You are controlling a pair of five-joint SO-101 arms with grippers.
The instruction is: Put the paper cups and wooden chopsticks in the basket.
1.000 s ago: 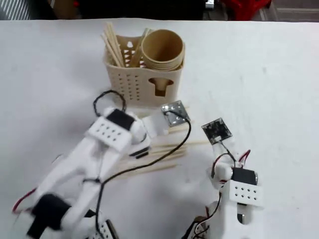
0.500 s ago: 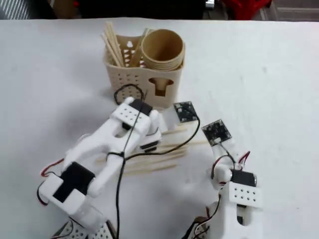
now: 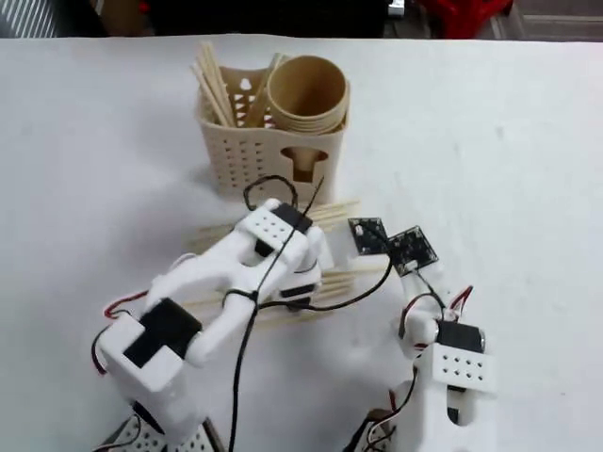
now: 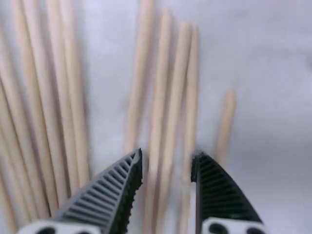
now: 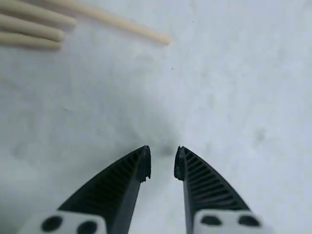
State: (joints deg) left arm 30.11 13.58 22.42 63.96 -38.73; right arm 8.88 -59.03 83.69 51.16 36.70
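A cream perforated basket [image 3: 247,151] stands at the back of the white table. It holds a stack of paper cups [image 3: 307,89] and a bundle of wooden chopsticks [image 3: 213,81]. More chopsticks [image 3: 336,211] lie scattered on the table in front of it, partly hidden under my left arm [image 3: 268,247]. My left gripper [image 4: 168,157] is open just above these loose chopsticks [image 4: 163,112], with two or three lying between its fingers. My right gripper [image 5: 162,152] hovers over bare table with a narrow gap and nothing in it. Chopstick ends [image 5: 34,27] lie farther off.
My right arm [image 3: 457,363] stands near the front right edge. Black cables loop over the left arm [image 3: 240,363]. Wide bare table surface [image 3: 499,169] stretches to the right of the basket and also to its left.
My left arm has swung rightward and a little toward the front, away from the basket's front wall and over the loose chopsticks. The right arm has stayed still.
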